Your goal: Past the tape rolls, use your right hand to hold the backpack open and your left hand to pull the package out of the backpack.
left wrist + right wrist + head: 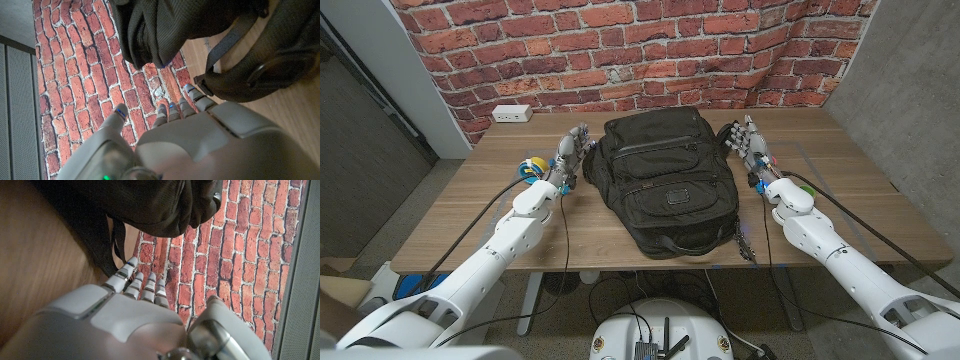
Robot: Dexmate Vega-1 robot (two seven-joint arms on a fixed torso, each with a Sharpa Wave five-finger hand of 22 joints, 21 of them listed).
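Hidden and cut-off parts

Backpack (668, 180) contents unseen, zips look closed; tape rolls (531, 167) partly behind left hand (570, 155); both wrist views crop the backpack at the frame edges.

Matt black woven-cloth backpack (665, 180), smooth wooden table (470, 215), creased brick-print cloth (620, 50)

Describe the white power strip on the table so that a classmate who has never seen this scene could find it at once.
Start at the brick-print cloth behind the wooden table. Follow the table's far edge toward the robot's left, past the black backpack in the middle. There, in the far corner, lies the power strip: a small white block, the only white thing on the tabletop apart from the robot's own arms.
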